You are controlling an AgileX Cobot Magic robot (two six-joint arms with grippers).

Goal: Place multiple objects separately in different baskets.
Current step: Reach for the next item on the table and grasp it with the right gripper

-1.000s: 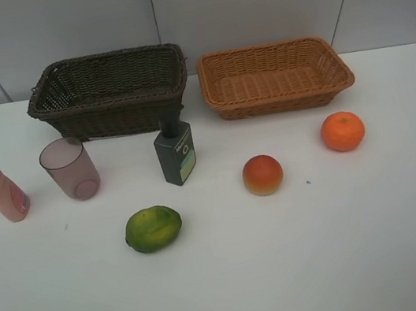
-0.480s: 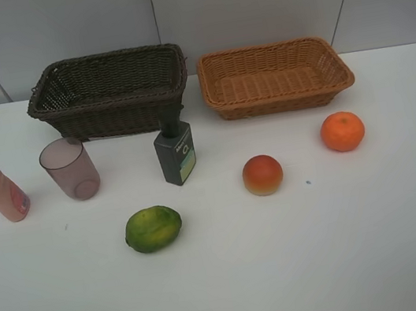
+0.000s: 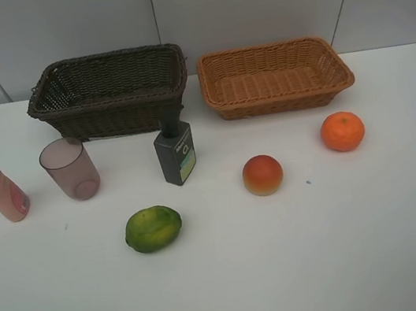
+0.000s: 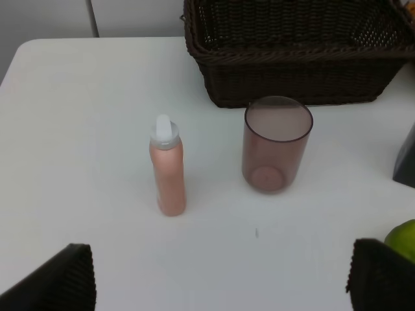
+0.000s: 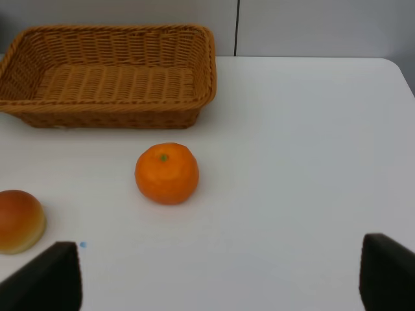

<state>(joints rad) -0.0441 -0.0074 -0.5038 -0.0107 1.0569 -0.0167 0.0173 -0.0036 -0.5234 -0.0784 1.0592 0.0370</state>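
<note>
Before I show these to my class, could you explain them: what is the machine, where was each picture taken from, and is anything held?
A two-armed robot. One picture looks down from a high camera on a table; the arms are out of sight. The other two come from wrist cameras: the dark corners are fingertips of the left gripper and right gripper, both open, holding nothing. On the table: dark basket, tan basket, pink bottle, cup, dark bottle, green fruit, red-yellow fruit, orange.

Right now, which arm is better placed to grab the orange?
Right, probably: the orange lies ahead of the open right gripper, near the tan basket; the left gripper faces the pink bottle.
</note>
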